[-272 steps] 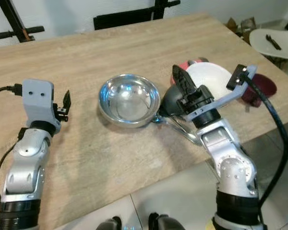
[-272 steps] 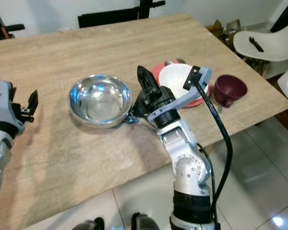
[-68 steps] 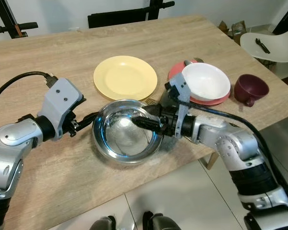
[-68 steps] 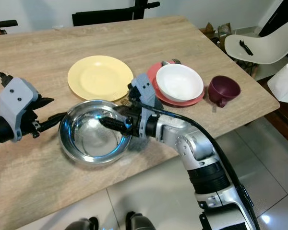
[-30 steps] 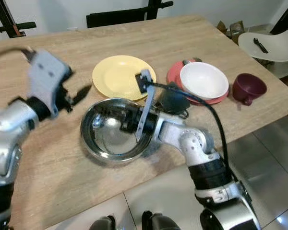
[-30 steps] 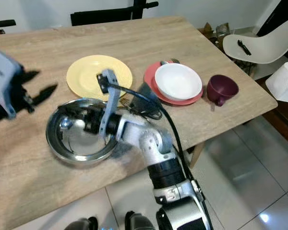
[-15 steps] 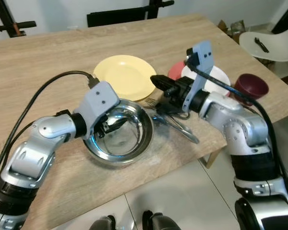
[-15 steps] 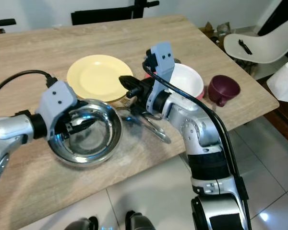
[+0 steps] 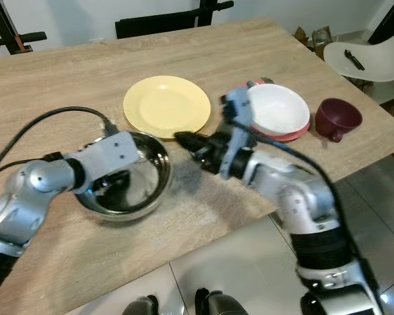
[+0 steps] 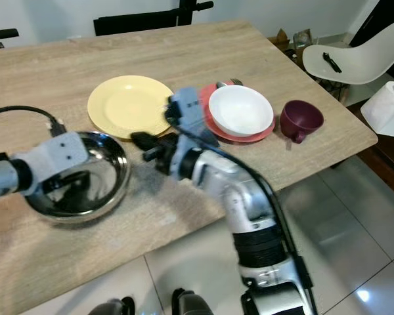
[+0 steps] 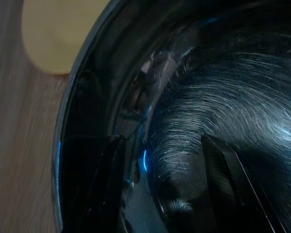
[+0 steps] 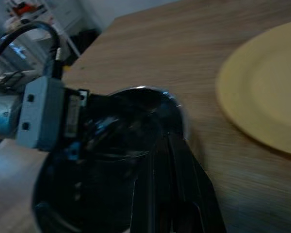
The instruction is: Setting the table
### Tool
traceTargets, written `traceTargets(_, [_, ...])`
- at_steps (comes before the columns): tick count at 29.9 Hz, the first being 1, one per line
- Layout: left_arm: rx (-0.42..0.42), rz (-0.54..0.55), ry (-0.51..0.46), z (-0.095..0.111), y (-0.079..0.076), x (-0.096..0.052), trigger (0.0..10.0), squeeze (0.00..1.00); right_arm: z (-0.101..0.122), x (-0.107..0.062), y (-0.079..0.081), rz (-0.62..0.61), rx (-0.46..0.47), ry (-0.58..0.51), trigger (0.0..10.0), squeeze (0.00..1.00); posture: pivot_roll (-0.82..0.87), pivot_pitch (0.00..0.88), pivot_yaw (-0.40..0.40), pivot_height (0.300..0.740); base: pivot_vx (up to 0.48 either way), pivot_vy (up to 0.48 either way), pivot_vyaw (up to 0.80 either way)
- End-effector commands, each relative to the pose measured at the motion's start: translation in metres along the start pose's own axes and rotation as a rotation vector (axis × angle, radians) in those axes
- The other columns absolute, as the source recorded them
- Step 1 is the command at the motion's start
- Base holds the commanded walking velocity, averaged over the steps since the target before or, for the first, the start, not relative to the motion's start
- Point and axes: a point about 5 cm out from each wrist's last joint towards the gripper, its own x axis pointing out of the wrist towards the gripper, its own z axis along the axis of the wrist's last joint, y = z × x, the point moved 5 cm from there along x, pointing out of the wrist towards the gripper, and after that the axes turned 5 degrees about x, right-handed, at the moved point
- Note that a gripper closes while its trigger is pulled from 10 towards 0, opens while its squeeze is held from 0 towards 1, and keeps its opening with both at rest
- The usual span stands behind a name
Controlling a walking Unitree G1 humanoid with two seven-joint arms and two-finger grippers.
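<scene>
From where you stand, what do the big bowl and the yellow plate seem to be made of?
The big bowl looks like polished steel: it is silvery and mirrors its surroundings, with fine scratches inside in the left wrist view. The yellow plate looks like glazed ceramic or perhaps melamine: an even pale colour with a soft sheen.

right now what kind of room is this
Probably a home dining area: a wooden table carries a yellow plate, a white bowl and a maroon cup, with a white chair beside it on tiled floor.

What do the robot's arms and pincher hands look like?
Both arms are shiny silver tubes with round joints. Each wrist carries a boxy grey-blue block with a black cable looping out. The left gripper and right gripper each have two long, thin black fingers.
</scene>
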Motion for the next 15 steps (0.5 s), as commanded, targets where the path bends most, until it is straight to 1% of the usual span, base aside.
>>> traceTargets(1, [-0.065,0.020,-0.003,-0.003,-0.002,0.002,10.0,0.00,-0.003,0.014,0.010,0.037,0.015,0.012,10.0,0.00,0.00,0.111,-0.014,0.740,0.000,0.000,0.00])
traceTargets(2, [-0.124,0.049,-0.035,0.004,0.003,0.003,10.0,0.00,-0.003,0.020,0.015,0.054,0.022,0.009,10.0,0.00,0.00,0.111,-0.014,0.740,0.000,0.000,0.00])
traceTargets(3, [-0.124,0.049,-0.035,0.004,0.003,0.003,10.0,0.00,-0.003,0.020,0.015,0.054,0.022,0.009,10.0,0.00,0.00,0.111,-0.014,0.740,0.000,0.000,0.00])
traceTargets(4, [-0.182,0.083,-0.083,0.013,0.009,0.003,10.0,0.00,-0.002,0.025,0.018,0.062,0.024,0.003,10.0,0.00,0.00,0.111,-0.014,0.740,0.000,0.000,0.00])
traceTargets(5, [-0.279,0.133,-0.143,0.024,0.020,0.002,10.0,0.00,0.000,0.030,0.021,0.068,0.025,-0.001,10.0,0.00,0.00,0.111,-0.014,0.740,0.000,0.000,0.00])
traceTargets(6, [-0.340,0.163,-0.181,0.030,0.027,0.001,10.0,0.00,0.002,0.033,0.023,0.070,0.024,-0.004,10.0,0.00,0.00,0.111,-0.014,0.740,0.000,0.000,0.00])
traceTargets(8, [-0.410,0.204,-0.273,0.045,0.040,-0.005,10.0,0.00,0.003,0.036,0.022,0.055,0.003,0.000,10.0,0.00,0.00,0.111,-0.023,0.740,0.000,0.000,0.00])
traceTargets(9, [-0.410,0.204,-0.273,0.045,0.040,-0.005,10.0,0.00,0.003,0.036,0.022,0.055,0.003,0.000,10.0,0.00,0.00,0.111,-0.023,0.740,0.000,0.000,0.00])
traceTargets(10, [-0.434,0.241,-0.320,0.051,0.051,-0.011,10.0,0.00,0.003,0.037,0.021,0.051,-0.004,0.005,10.0,0.07,0.00,0.111,-0.023,0.740,0.000,0.000,0.00])
traceTargets(11, [-0.459,0.265,-0.362,0.057,0.060,-0.016,10.0,0.00,0.003,0.037,0.019,0.027,-0.022,0.012,10.0,1.00,0.00,0.111,-0.023,0.740,0.000,0.000,0.00])
traceTargets(12, [-0.468,0.293,-0.380,0.060,0.067,-0.021,10.0,0.00,0.004,0.037,0.017,0.020,-0.032,0.015,10.0,1.00,0.00,0.109,-0.026,0.740,0.000,0.000,0.00])
traceTargets(13, [-0.468,0.293,-0.380,0.060,0.067,-0.021,10.0,0.00,0.004,0.037,0.017,0.020,-0.032,0.015,10.0,1.00,0.00,0.109,-0.026,0.740,0.000,0.000,0.00])
traceTargets(14, [-0.471,0.310,-0.388,0.061,0.072,-0.023,10.0,0.00,0.004,0.037,0.016,0.015,-0.038,0.016,10.0,1.00,0.00,0.109,-0.026,0.740,0.000,0.000,0.00])
traceTargets(15, [-0.466,0.315,-0.391,0.061,0.074,-0.025,10.0,0.00,0.006,0.036,0.012,-0.008,-0.062,0.012,10.0,1.00,0.00,0.109,-0.027,0.740,0.000,0.000,0.00])
